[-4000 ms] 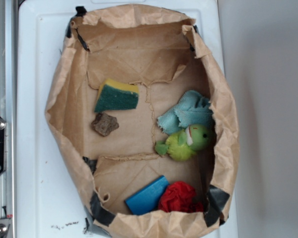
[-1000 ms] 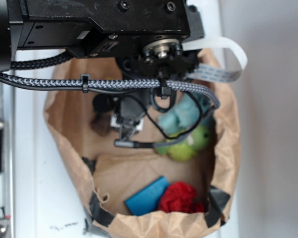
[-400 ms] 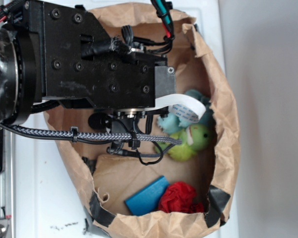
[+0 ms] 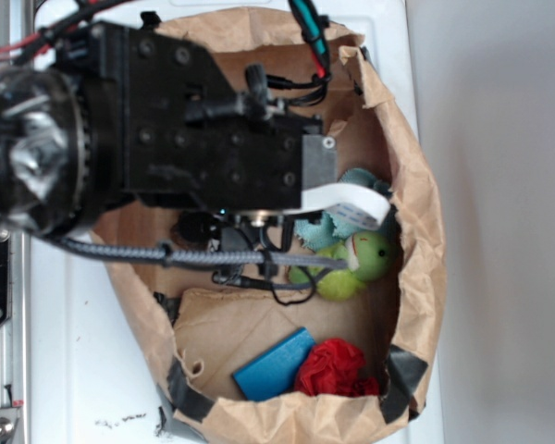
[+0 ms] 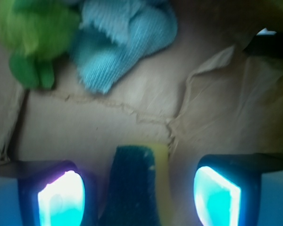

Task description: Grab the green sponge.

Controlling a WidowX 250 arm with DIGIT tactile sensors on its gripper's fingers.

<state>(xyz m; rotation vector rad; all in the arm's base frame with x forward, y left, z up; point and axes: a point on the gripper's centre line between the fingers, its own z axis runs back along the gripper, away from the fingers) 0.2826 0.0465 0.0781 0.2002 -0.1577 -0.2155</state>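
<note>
End effector (image 5: 139, 197): spread wide, its two glowing fingertips (image 5: 61, 200) at either side of the wrist view, holding nothing.
Green sponge (image 5: 134, 188): lay on the paper between the fingertips, roughly midway in the wrist view, dark green face toward the camera, a yellow foam strip along one edge; whether either pad touched it could not be told. Hidden under the arm in the exterior view.
Arm (image 4: 166, 139): black body filled the upper left of the exterior view, over the bag's middle.
Paper bag (image 4: 425, 268): brown, opened flat into a walled tray, resting on the white counter (image 4: 65, 370).
Blue cloth (image 5: 118, 40): crumpled, beyond the sponge, well apart from it.
Lime-green plush toy (image 4: 356, 264): just beside the cloth.
Blue block (image 4: 273, 365): flat, near the bag's lower wall.
Red ball (image 4: 333, 367): touching the block's side.
</note>
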